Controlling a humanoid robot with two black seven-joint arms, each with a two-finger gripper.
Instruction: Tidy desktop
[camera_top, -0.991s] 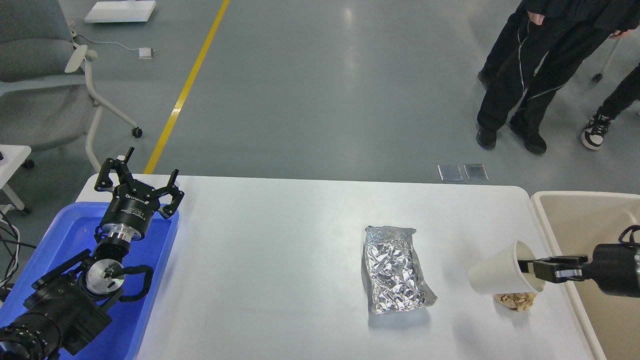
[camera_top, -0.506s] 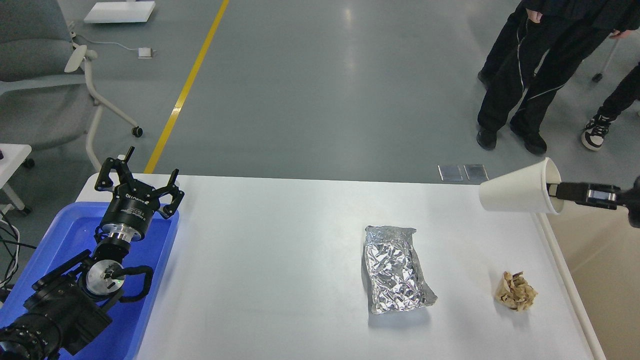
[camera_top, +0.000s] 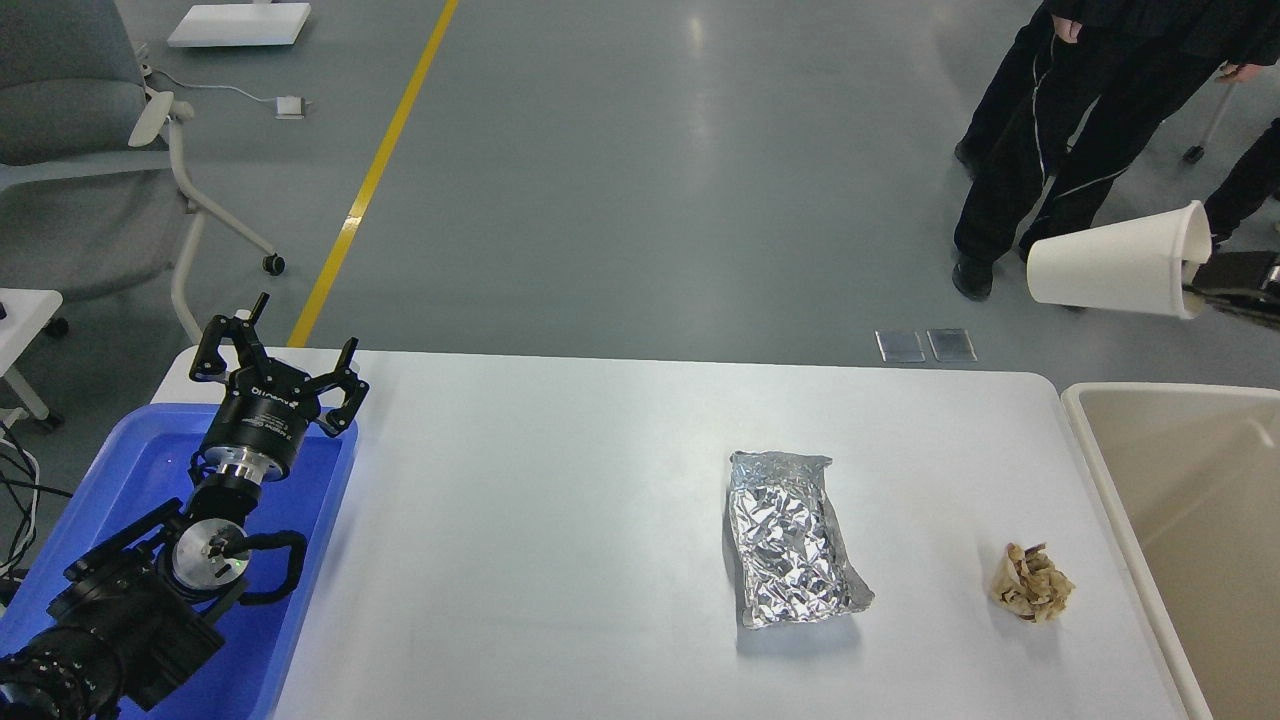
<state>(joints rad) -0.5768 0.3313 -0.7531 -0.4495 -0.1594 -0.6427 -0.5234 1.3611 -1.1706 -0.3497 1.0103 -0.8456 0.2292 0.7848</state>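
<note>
The white desktop (camera_top: 560, 520) fills the middle of the head view. A crumpled silver foil packet (camera_top: 795, 540) lies on it right of centre. A small crumpled brown paper wad (camera_top: 1032, 584) lies near its right edge. My right gripper (camera_top: 1205, 277) is shut on the rim of a white paper cup (camera_top: 1120, 262), held on its side high above the table's far right corner. My left gripper (camera_top: 275, 365) is open and empty, raised over the far end of the blue tray (camera_top: 120, 470).
A beige bin (camera_top: 1180, 480) stands against the table's right edge, below the cup. People in black stand on the floor at the back right. A grey office chair stands at the back left.
My right gripper has lifted the paper cup off the table, up and to the right, leaving the brown paper wad uncovered. The left arm has not moved.
</note>
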